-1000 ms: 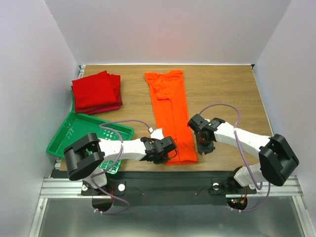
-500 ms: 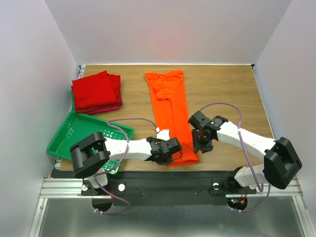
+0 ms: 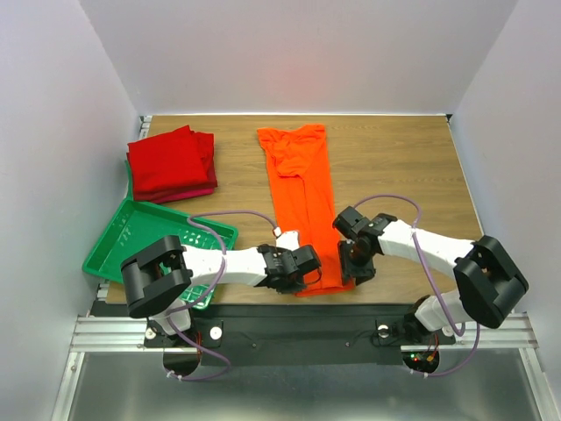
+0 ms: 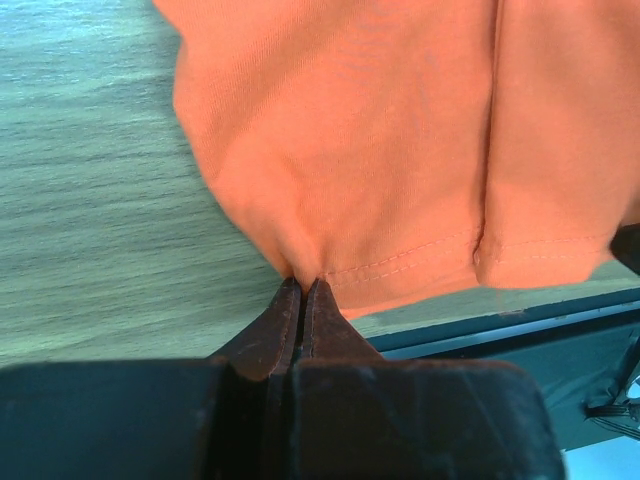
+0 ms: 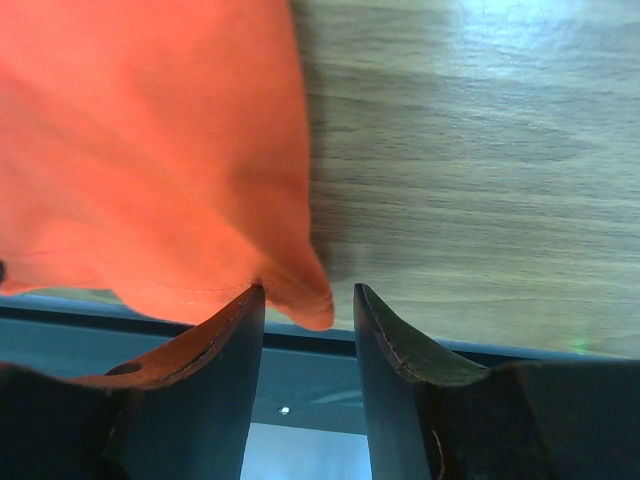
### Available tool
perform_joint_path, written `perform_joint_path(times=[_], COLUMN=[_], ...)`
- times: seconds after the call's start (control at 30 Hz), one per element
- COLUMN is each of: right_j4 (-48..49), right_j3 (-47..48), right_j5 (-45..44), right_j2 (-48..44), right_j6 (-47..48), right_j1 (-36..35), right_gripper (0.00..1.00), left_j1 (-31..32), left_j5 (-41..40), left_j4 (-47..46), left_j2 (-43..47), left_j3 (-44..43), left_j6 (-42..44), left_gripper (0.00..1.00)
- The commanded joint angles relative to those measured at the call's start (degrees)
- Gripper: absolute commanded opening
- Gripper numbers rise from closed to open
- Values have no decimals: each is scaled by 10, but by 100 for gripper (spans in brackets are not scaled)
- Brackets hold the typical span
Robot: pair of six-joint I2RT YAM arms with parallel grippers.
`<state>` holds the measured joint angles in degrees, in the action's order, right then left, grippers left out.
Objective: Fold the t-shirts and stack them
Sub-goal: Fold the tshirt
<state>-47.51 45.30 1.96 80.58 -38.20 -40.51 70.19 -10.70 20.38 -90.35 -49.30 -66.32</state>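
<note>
The bright orange t-shirt (image 3: 302, 189) lies as a long narrow strip down the middle of the table, hem at the near edge. My left gripper (image 3: 308, 279) is shut on the hem's near left corner (image 4: 300, 262), jaws pinching the cloth. My right gripper (image 3: 358, 267) is open at the hem's near right corner; the corner (image 5: 305, 290) sits between its fingers, touching the left one. The deep red t-shirts (image 3: 172, 163) lie folded in a stack at the far left.
A green plastic grid tray (image 3: 131, 230) sits at the near left, partly under my left arm. The table's near edge (image 4: 500, 325) runs just below the hem. White walls close in the left, far and right sides.
My left gripper has stayed on the hem's left corner. My right gripper has moved left and nearer, down to the hem's right corner.
</note>
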Motion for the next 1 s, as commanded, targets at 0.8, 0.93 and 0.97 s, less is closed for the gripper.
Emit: perform_joint_path(times=[0.8,0.93,0.97], right_j4=[28,15,8], right_j3=[-35,-36,-34], right_j5=[100,128,132], right_j2=[-47,-68,-74], right_j6=[-7,-16,-18], right_j1=[1,2,2], right_gripper=[0,0,0], left_j1=[22,31,31], left_j5=[41,59,66], left_j4=[-13,-15,-15], left_j2=[92,119,124], left_j3=[58,70,72], left_j6=[21,12,11], left_gripper=[0,0,0])
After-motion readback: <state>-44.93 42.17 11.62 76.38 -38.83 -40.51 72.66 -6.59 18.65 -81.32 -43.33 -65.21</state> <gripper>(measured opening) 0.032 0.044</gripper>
